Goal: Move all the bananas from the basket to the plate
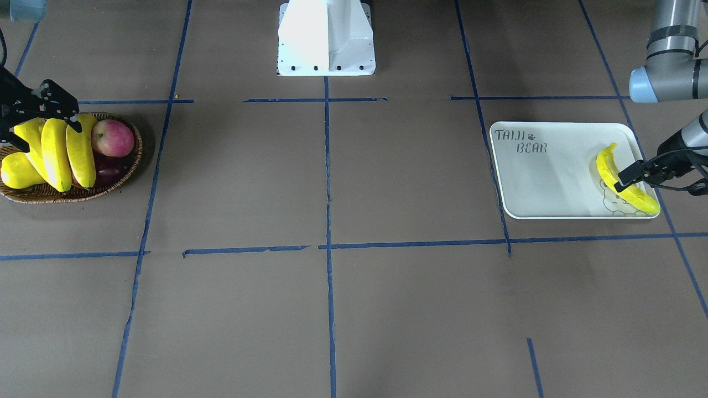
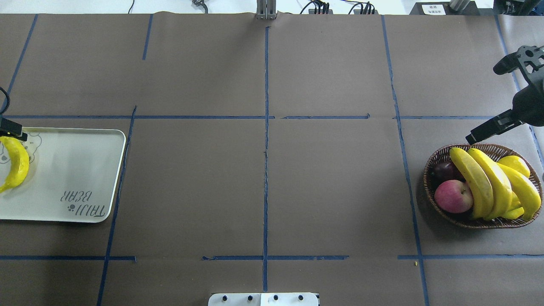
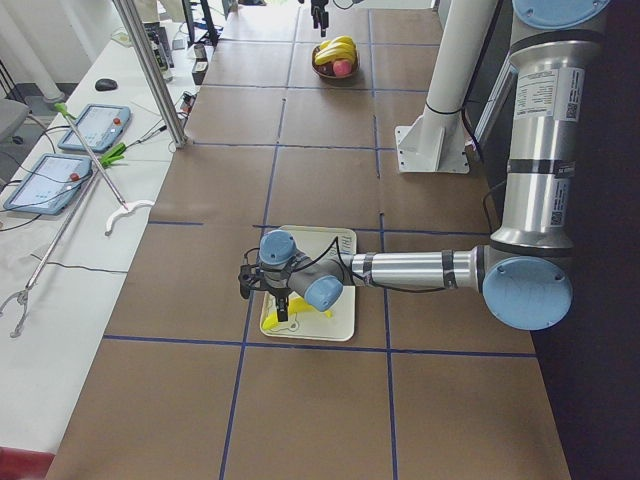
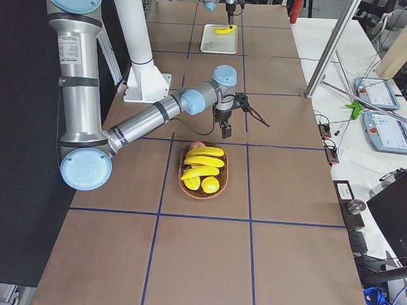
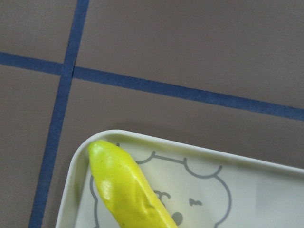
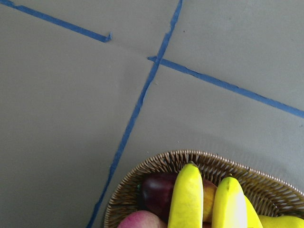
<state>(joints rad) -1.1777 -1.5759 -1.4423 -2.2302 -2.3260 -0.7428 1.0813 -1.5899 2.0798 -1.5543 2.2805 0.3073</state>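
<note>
One banana [image 1: 622,185] lies on the white plate [image 1: 553,182] over the bear drawing. My left gripper [image 1: 659,180] hovers just above it, open and empty; one fingertip [image 2: 12,128] shows at the overhead view's left edge. The left wrist view shows the banana's tip [image 5: 126,190] on the plate [image 5: 247,185]. Three bananas [image 2: 493,180] lie side by side in the wicker basket [image 2: 437,212]. My right gripper [image 2: 493,102] is open wide and empty, above the basket's far edge. The right wrist view shows two banana tips [image 6: 187,199] and the basket rim [image 6: 156,164].
The basket also holds a red apple [image 2: 452,195], a dark plum [image 2: 444,170] and yellow pear-shaped fruits [image 2: 516,163]. The white robot base [image 1: 326,38] stands at the middle of the table's robot side. Blue tape lines cross the brown table.
</note>
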